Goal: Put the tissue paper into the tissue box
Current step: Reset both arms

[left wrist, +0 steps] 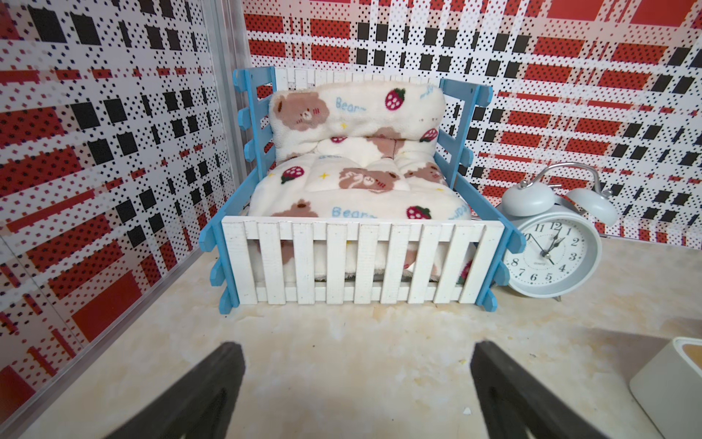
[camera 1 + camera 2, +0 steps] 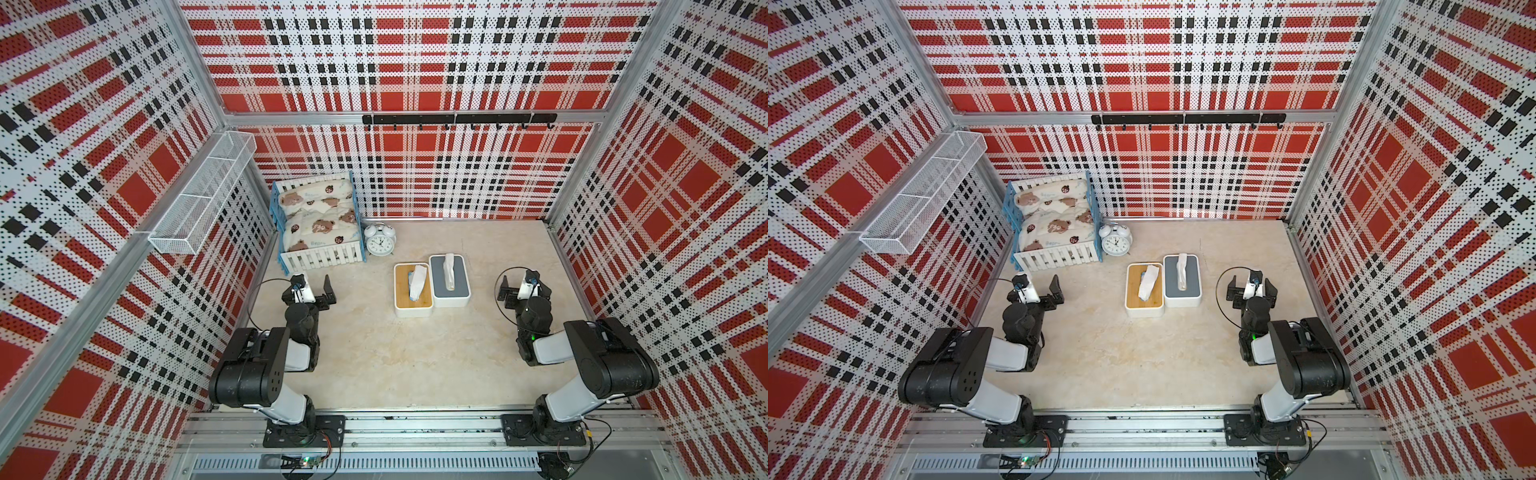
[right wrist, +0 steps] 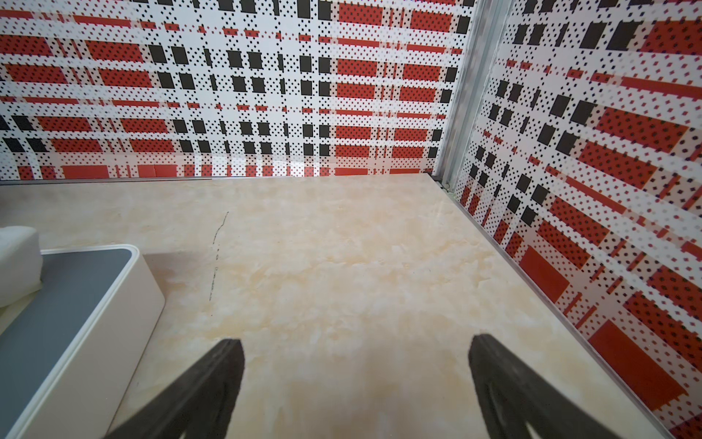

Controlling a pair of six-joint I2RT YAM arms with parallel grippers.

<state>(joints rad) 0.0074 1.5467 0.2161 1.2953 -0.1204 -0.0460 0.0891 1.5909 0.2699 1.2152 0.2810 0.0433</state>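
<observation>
At table centre, tissue [image 2: 417, 282] lies atop the wood-lidded box [image 2: 402, 291], grey box [image 2: 462, 279] at its 3 o'clock. Looks light, soft, tearable; pinch its loose end. Left gripper [image 1: 357, 347], right gripper [image 3: 355, 340] spread, empty.

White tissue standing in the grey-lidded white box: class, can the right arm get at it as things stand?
Probably yes: the right gripper stands open beside the grey-lidded white box, only bare beige tabletop between them, and nothing covers the white tissue.
</observation>
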